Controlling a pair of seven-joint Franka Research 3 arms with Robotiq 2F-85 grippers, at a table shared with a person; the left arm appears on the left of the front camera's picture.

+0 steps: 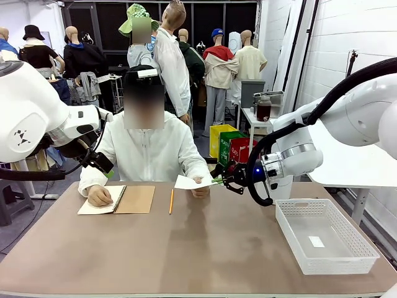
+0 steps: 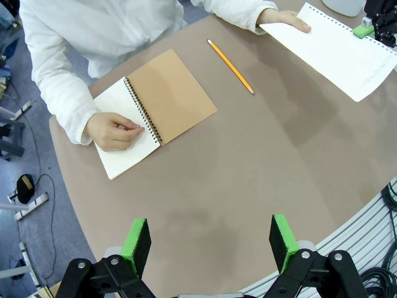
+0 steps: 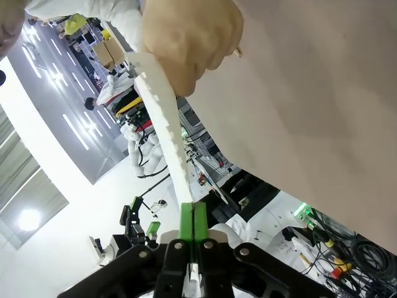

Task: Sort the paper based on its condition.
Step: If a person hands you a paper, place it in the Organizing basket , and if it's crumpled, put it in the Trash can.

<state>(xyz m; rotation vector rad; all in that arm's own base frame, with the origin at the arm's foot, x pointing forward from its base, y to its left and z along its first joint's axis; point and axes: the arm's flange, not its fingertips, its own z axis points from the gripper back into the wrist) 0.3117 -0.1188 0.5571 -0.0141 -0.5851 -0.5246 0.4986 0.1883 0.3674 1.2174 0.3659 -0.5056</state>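
One small white scrap (image 1: 316, 241) lies in the white basket (image 1: 288, 234); right gripper (image 1: 221, 180) pinches the paper (image 1: 189, 182), left gripper (image 2: 211, 239) gapes, holding nothing.

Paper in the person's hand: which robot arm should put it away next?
Right. The right end effector is shut on the paper, and the white basket sits on that side. The left end effector hangs open, far from it.
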